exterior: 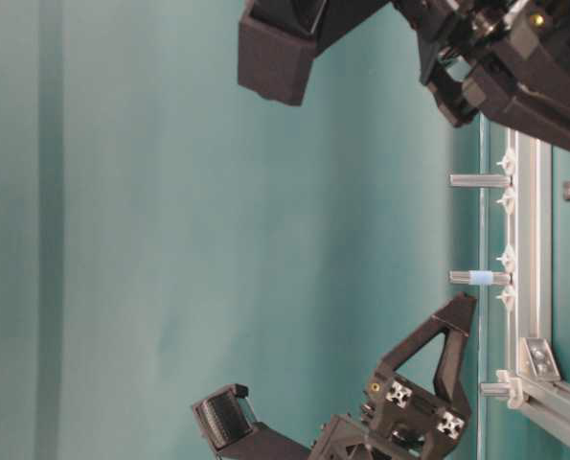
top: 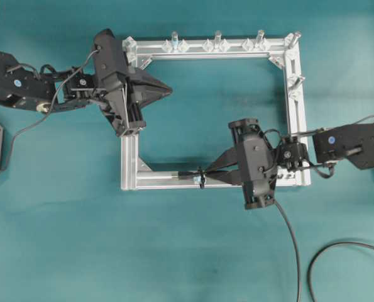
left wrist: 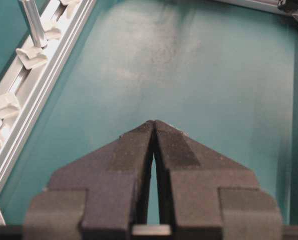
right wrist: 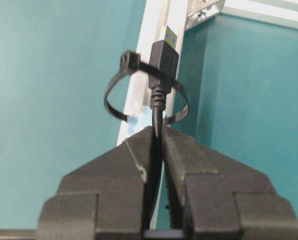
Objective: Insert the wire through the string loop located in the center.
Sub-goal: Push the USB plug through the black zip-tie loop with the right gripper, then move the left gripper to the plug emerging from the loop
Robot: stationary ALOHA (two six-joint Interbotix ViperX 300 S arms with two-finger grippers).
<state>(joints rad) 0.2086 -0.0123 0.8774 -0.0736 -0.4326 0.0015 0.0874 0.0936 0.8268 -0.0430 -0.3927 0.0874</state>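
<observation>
**Right wrist view: plug sits inside the loop**

Right wrist view shows the right gripper (right wrist: 158, 131) with its fingers (right wrist: 131, 150) clamped on the wire (right wrist: 159, 112) just behind the plug. The plug stands straight out beyond the fingertips, its yellowish tip pointing away along the silver frame (right wrist: 156, 30). The string loop (right wrist: 119, 87) rings the plug's body; the plug appears to be partway through it, though how far cannot be told. A small pale-blue tag (right wrist: 136, 119) shows just under the loop, against the bar.

From overhead, the loop (top: 201, 178) sits on the near bar of the frame (top: 129, 167), with the right gripper (top: 205, 176) reaching it from the right. The wire (top: 293, 245) trails off the gripper toward the near right of the teal desk (top: 61, 239).

The left gripper (top: 169, 92) hangs inside the frame's far left corner, well apart from the loop. In the left wrist view its fingers (left wrist: 133, 150) are pressed together at the tips, holding nothing.
</observation>
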